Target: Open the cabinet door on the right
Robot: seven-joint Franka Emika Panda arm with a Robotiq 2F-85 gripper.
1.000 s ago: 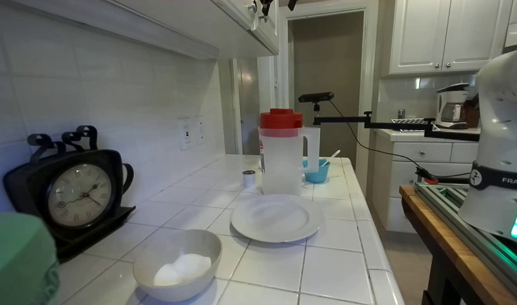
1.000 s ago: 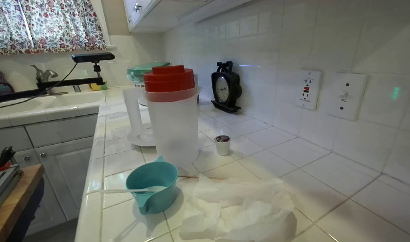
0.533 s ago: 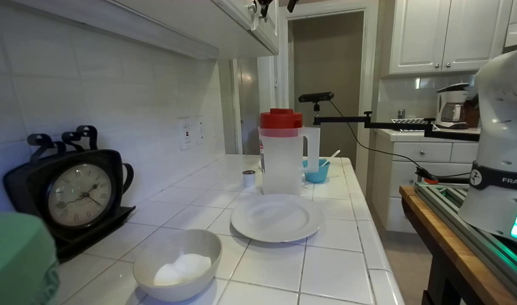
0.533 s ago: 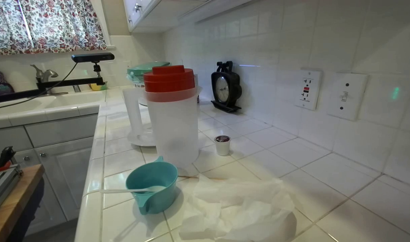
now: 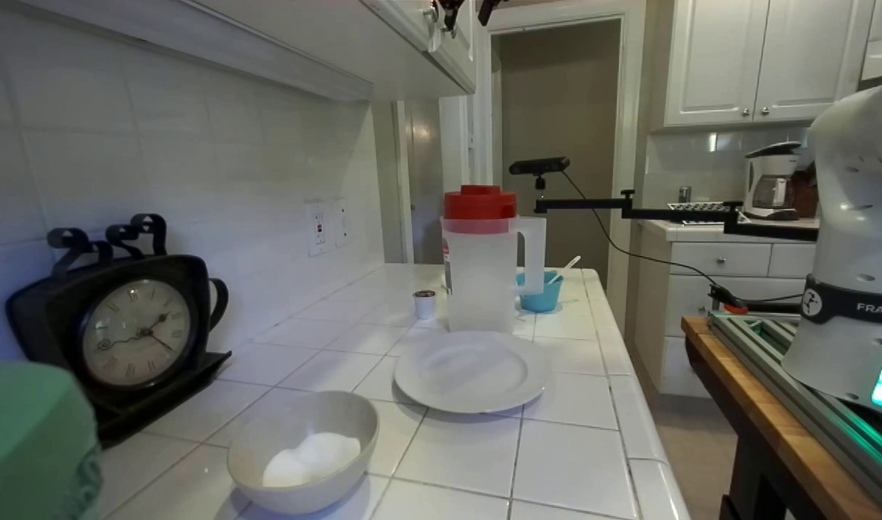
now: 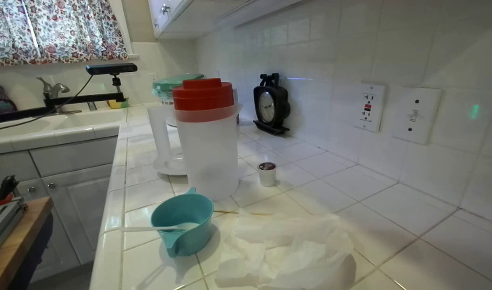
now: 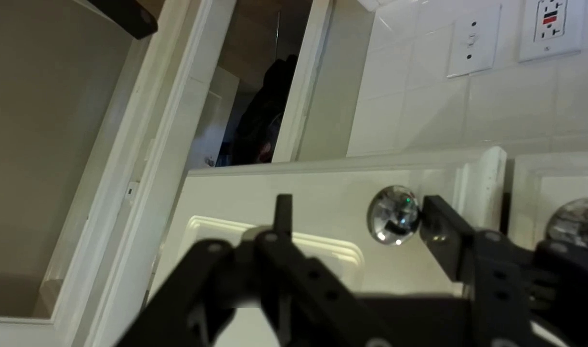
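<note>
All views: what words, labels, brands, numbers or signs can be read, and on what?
"FRANK", cut off at edge: black band on white robot arm.
Roman numerals, too blurred: round pale dial of black clock.
Too small: sticker on translucent plastic pitcher; dark lid of white pod.
Wrist view: none legible.

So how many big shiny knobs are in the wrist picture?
2: one knob on the cabinet door, and another knob at the picture's right edge, partly behind the open gripper, which may hide more.
</note>
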